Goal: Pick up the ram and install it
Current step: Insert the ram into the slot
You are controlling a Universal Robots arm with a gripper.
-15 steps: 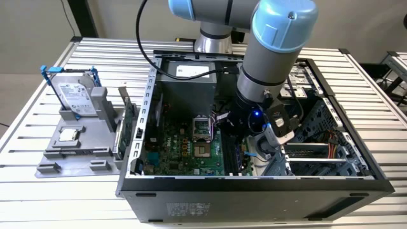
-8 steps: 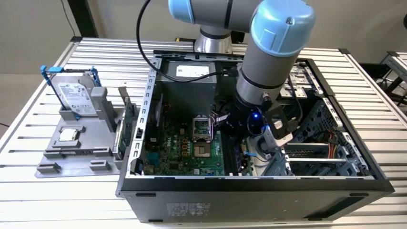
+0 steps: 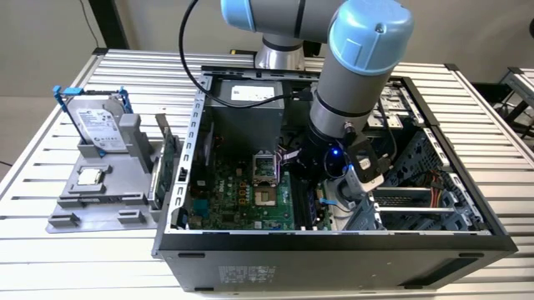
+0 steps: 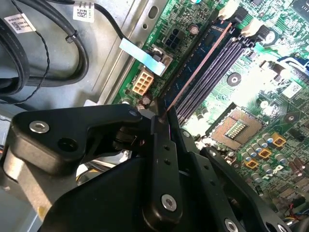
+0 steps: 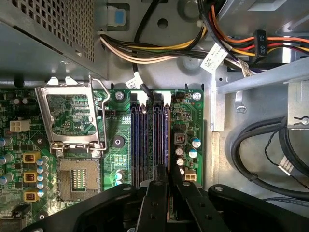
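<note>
The ram (image 4: pixel 198 65) is a dark blue stick with a coppery top edge. It stands on edge in the black slot nearest the case wall on the green motherboard (image 3: pixel 242 194). From above it shows as a thin line, the ram (image 5: pixel 168 140), beside the empty slots (image 5: pixel 145 140). My gripper (image 4: pixel 170 126) has its black fingers (image 5: pixel 155 198) closed on the middle of the stick. In the exterior view the arm reaches down into the open case, with the gripper (image 3: pixel 317 190) low over the board's slots.
The open CPU socket (image 5: pixel 77 179) lies beside the slots. Thick black cables (image 5: pixel 260 145) and a wire bundle (image 5: pixel 159 48) run close by. Outside the case (image 3: pixel 334 244), a grey fixture (image 3: pixel 100 200) holds a hard drive (image 3: pixel 96 125), a silver chip (image 3: pixel 90 177) and a green card (image 3: pixel 167 159).
</note>
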